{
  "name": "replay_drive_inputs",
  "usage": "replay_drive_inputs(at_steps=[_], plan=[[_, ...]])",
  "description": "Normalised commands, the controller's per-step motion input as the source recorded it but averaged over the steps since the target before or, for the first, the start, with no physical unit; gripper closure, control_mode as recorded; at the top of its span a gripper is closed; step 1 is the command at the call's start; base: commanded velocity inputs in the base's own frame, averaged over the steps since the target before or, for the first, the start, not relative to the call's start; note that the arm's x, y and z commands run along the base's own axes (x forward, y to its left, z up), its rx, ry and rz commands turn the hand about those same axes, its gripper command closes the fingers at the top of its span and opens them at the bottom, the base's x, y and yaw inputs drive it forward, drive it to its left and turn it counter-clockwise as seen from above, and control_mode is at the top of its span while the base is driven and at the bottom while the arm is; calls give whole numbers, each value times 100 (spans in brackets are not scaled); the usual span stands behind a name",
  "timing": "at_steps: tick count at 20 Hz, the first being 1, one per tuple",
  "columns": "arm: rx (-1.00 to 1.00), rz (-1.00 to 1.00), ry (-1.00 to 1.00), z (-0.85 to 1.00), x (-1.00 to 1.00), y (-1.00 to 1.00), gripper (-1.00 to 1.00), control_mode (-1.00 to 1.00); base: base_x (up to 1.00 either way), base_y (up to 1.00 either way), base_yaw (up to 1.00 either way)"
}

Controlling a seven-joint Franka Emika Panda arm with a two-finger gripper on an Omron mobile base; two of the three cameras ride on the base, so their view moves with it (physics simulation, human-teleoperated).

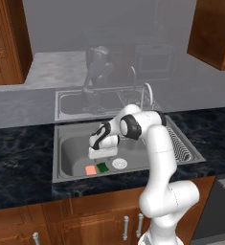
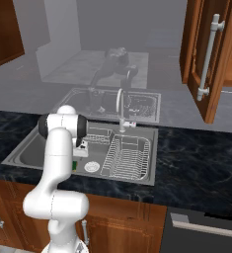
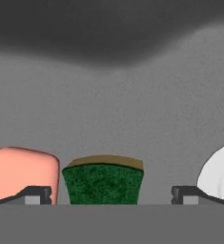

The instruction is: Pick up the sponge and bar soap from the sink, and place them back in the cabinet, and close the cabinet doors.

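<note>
The dark green sponge (image 1: 102,167) and the salmon-pink bar soap (image 1: 90,170) lie side by side on the floor of the grey sink (image 1: 68,143), left of the round white drain (image 1: 119,163). My gripper (image 1: 103,158) hangs open just above them, pointing down. In the hand view the gripper (image 3: 111,195) has its two fingertips (image 3: 35,195) on either side of the sponge (image 3: 103,183), apart from it. There the soap (image 3: 23,174) lies to the left and the drain (image 3: 219,174) to the right. The cabinet doors (image 2: 206,54) (image 1: 6,43) stand swung open overhead.
A wire rack (image 2: 127,155) fills the sink's right part beside the tap (image 2: 121,111). Dark marble counter (image 1: 18,153) surrounds the basin. The open right door's long silver handle (image 2: 209,57) juts out above the counter. A dark drawer (image 2: 206,232) sits at the lower right.
</note>
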Motion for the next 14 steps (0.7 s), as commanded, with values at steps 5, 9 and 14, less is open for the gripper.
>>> replay_drive_inputs(at_steps=[5,9,14], plan=[[0,0,0,0,-15,0,-100,-100,0,0,0],[0,0,0,-2,-16,0,-100,-100,0,0,0],[0,0,0,-4,-19,0,-100,-100,0,0,0]])
